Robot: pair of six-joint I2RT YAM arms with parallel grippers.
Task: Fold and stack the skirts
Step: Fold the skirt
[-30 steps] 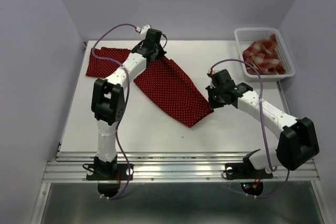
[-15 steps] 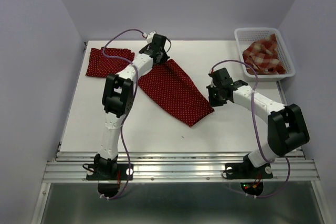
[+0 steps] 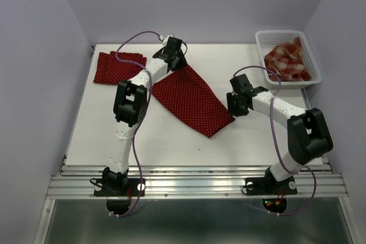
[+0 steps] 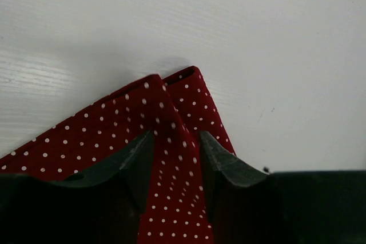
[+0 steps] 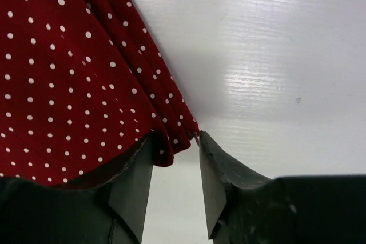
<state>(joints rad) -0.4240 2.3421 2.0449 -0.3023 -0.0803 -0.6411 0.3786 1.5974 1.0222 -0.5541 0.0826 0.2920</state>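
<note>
I release polka-dot skirt, both ends.
Long axis diagonal: left gripper opens at upper end, right gripper opens at lower-right corner.

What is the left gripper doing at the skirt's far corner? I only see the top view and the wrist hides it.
Observer: In the left wrist view, a corner of the polka-dot skirt runs between the left gripper's fingers, peaked into a fold. It is not clamped.
Operator: And the right side?
Observer: The right gripper has only the skirt's corner tip between its fingertips; bare table shows in the rest of the gap.
</note>
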